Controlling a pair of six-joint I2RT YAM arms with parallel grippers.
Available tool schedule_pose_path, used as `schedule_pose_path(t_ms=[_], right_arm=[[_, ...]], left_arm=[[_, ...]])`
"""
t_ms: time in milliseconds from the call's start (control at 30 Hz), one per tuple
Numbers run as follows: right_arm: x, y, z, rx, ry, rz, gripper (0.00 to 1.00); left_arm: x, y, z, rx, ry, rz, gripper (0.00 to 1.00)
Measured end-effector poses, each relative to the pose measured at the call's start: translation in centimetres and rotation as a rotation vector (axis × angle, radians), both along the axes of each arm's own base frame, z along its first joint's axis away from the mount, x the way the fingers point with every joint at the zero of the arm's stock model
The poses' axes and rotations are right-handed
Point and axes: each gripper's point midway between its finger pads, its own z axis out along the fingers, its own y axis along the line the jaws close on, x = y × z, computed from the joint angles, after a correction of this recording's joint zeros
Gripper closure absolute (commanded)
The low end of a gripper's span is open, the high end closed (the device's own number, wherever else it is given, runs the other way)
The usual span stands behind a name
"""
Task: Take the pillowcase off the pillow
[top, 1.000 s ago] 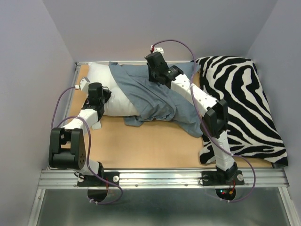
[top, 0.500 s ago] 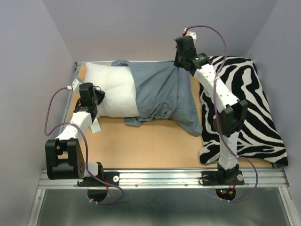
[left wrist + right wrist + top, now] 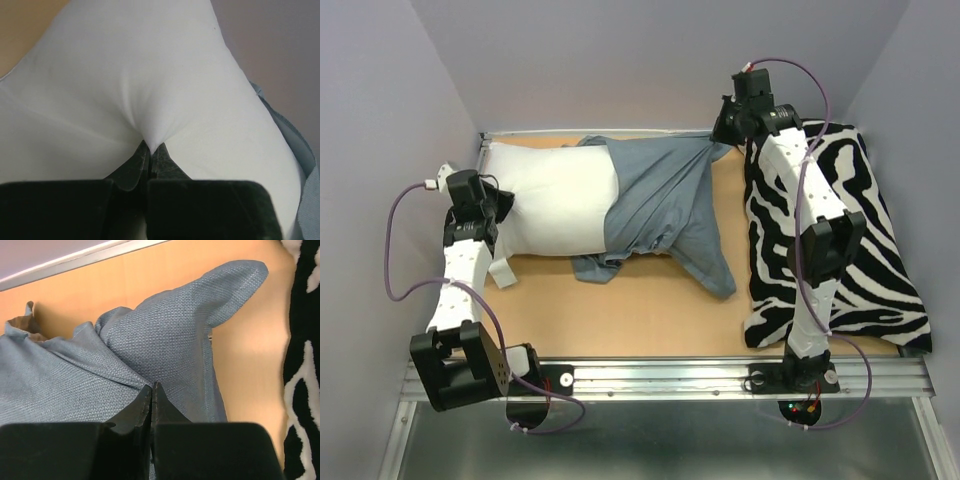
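Both grippers were clamped shut in opposition: the left gripper [image 3: 150, 148] pinched the white pillow [image 3: 555, 195] at frame left as an anchor, while the right gripper [image 3: 151, 388] held the blue-grey pillowcase [image 3: 665, 200] corner at upper centre-right, apparently to draw it off the pillow's right end.

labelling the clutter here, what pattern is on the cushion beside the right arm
Black-and-white zebra stripes on the cushion, clearest in the top external view.

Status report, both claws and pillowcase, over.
Left claw shut on plump white pillow. Right claw shut on dusty-blue fabric pillowcase, partly off. Black-and-white zebra-print cushion at right.
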Motion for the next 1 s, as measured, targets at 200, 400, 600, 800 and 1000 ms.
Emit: schedule_pose_path(t_ms=[200, 400, 600, 800, 1000], right_arm=[[-0.3, 0.7, 0.0, 0.069, 0.022, 0.066, 0.99], [1.4, 3.0, -0.3, 0.058, -0.010, 0.131, 0.99], [2.0, 6.7, -1.2, 0.021, -0.037, 0.212, 0.79], [-0.3, 7.8, -1.1, -0.012, -0.039, 0.260, 0.26], [-5.4, 5.8, 0.6, -0.026, -0.059, 0.249, 0.18]], left_arm=[[2.0, 0.2, 1.0, 0.019, 0.021, -0.037, 1.00], [5.7, -0.8, 2.0, 0.109, 0.029, -0.087, 1.00], [9.3, 0.6, 4.9, 0.193, -0.011, -0.067, 0.86], [10.0, 1.2, 5.7, 0.235, -0.033, -0.076, 0.35], [9.0, -1.0, 8.1, 0.292, -0.072, -0.105, 0.29]])
